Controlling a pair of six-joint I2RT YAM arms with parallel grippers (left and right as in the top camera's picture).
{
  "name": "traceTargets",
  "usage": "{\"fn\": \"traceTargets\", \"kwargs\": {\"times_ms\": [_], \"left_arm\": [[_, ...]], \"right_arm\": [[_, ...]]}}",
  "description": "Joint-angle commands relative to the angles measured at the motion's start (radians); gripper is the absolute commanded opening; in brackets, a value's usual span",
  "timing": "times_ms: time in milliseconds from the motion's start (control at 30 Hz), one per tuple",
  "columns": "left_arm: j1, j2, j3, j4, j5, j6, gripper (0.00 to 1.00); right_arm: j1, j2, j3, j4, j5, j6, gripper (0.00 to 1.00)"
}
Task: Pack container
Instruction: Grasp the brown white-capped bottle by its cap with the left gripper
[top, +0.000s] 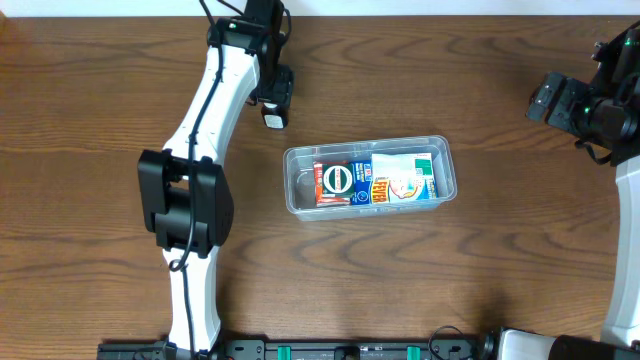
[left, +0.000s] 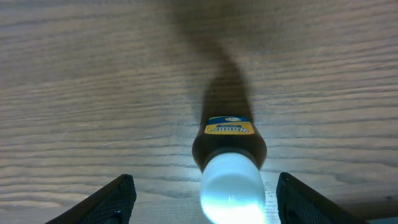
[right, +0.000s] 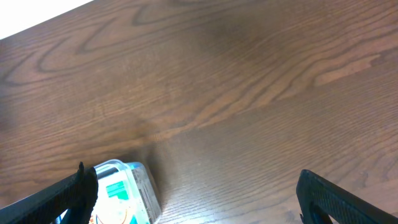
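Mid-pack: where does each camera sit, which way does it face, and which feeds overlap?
Overhead: above the table, looking straight down on the container and bottle; left arm and right arm show.
Left wrist: on the left hand, looking down at the bottle's white cap; both fingers show, spread.
Right wrist: on the right hand, facing across the table toward the container's corner; both fingers show.
Shared: overhead and right wrist see the container; overhead and left wrist see the bottle.
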Motion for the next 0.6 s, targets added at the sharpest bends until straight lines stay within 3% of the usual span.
{"fn": "traceTargets", "kwargs": {"times_ms": [0, 567], "left_arm": [[0.003, 0.007, 0.001, -0.008, 0.014, 0.006, 0.73], [0.003, 0.055, -0.013, -0.008, 0.059, 0.006, 0.70]], "right_arm": [[-0.007, 0.002, 0.004, 0.000, -0.007, 0.010, 0.99], [-0.007, 0.002, 0.004, 0.000, -0.007, 0.011, 0.99]]}}
